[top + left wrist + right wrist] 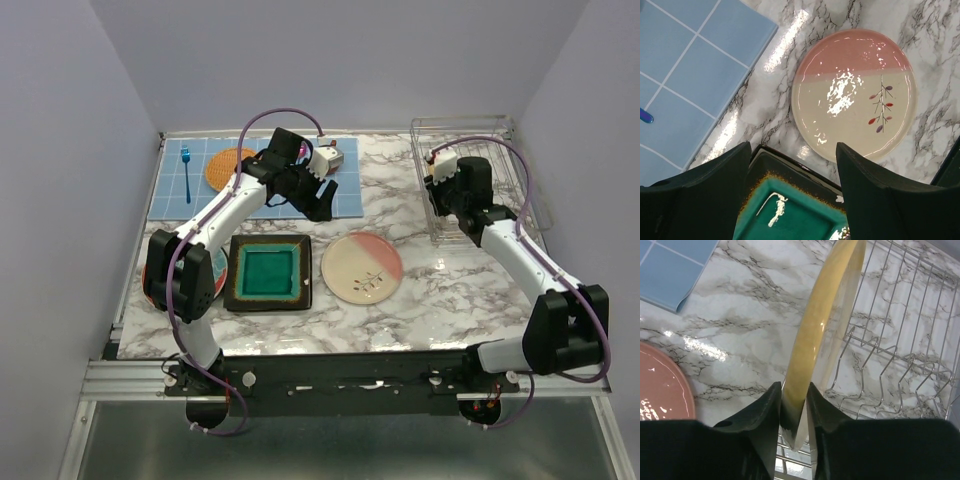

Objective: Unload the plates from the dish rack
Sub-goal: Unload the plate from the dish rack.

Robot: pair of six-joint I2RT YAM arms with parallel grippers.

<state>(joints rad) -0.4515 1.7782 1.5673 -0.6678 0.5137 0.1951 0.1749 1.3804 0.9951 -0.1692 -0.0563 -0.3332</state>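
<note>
Right fingers (762,422) clamp the glossy round yellow plate (812,335) on edge in the wire rack (881,382); left fingers (705,195) stand apart.

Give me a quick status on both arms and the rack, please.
Left pincer open above square teal plate. Right pincer shut on yellow plate, upright in dish rack. Nothing seen blocking it.

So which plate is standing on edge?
The yellow plate at the rack, gripped by the right gripper; the square teal plate and pink-and-cream plate lie flat.
</note>
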